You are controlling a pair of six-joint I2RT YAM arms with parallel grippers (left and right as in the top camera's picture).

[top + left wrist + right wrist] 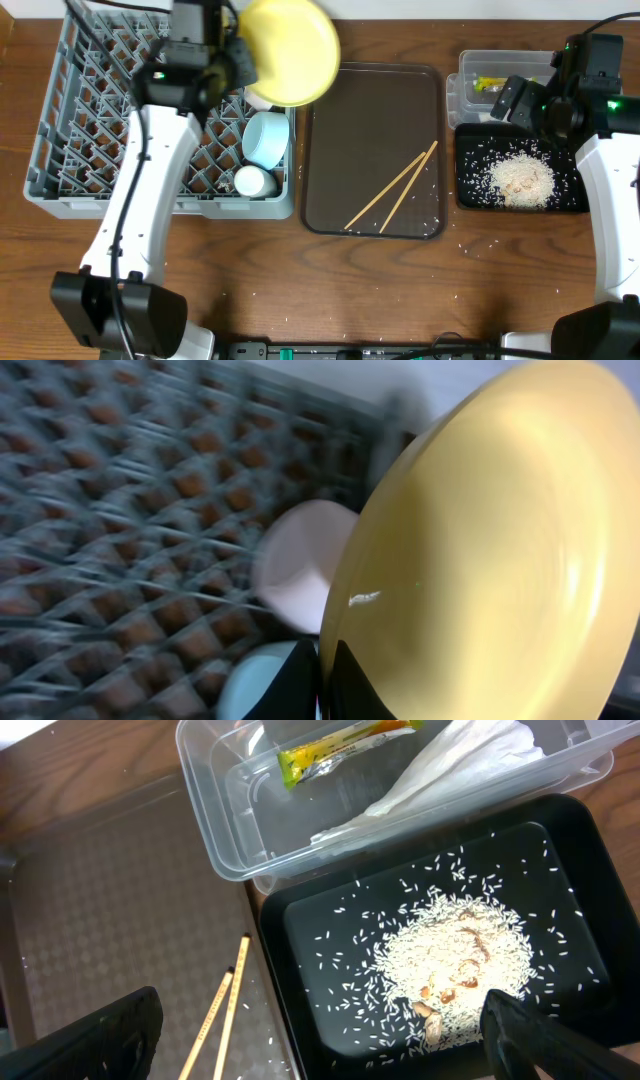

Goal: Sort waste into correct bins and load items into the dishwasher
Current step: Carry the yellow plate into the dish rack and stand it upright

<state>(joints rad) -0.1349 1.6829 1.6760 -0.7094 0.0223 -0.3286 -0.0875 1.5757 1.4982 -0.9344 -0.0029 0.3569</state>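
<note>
My left gripper (328, 685) is shut on the rim of the yellow plate (290, 50), holding it tilted above the right back corner of the grey dish rack (90, 110); the plate fills the right part of the left wrist view (490, 550). A light blue bowl (266, 138), a small white cup (252, 181) and a white bowl (300, 560) sit in the rack. My right gripper (320, 1040) is open and empty above the black tray (470, 190) holding rice scraps (522, 178). The clear tub (470, 75) holds the green-yellow wrapper (340, 742) and white napkin (450, 765). Two chopsticks (395, 188) lie on the brown tray.
The brown serving tray (340, 120) lies between the rack and the bins. Loose rice grains are scattered on the tray and the wooden table (480, 245) in front of the black tray.
</note>
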